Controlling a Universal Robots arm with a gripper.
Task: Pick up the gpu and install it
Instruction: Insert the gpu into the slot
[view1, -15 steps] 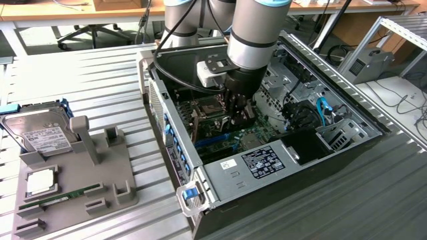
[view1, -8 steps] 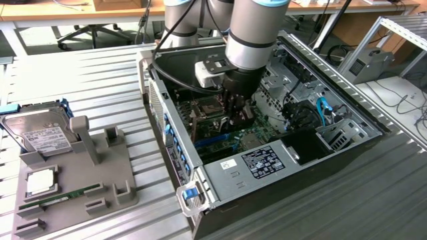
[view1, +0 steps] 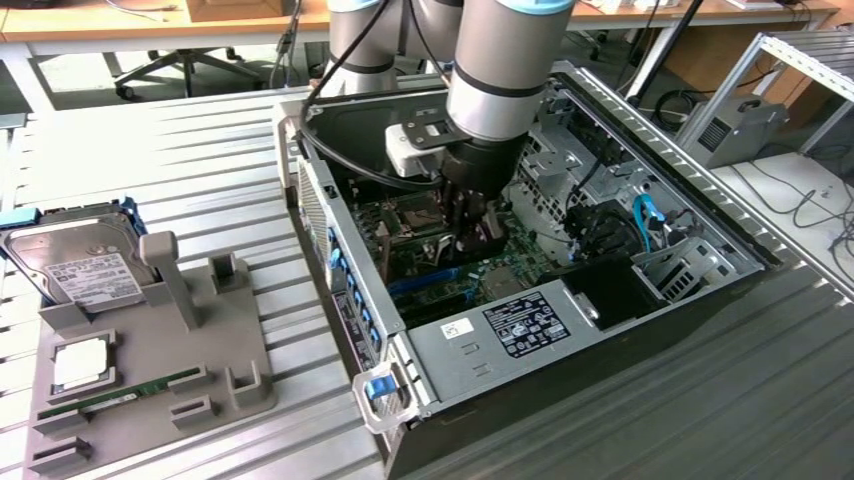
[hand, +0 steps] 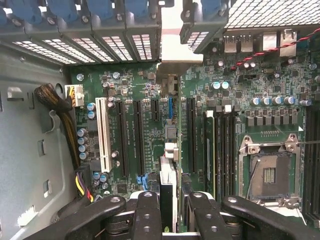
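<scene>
Even bright light, soft shadows inside the case (view1: 747, 255)

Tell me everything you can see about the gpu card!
The gpu is a thin flat card seen edge-on, black on one side with a silver metal bracket at its far end. It stands upright, pinched between the gripper's black fingers, low inside the open computer case over the green motherboard's long black slots.

computer case (view1: 441, 350): 1 | hard drive (view1: 83, 268): 1 | RAM stick (view1: 120, 397): 1 | grey holder tray (view1: 234, 340): 1 | gpu (hand: 167, 192): 1
</scene>
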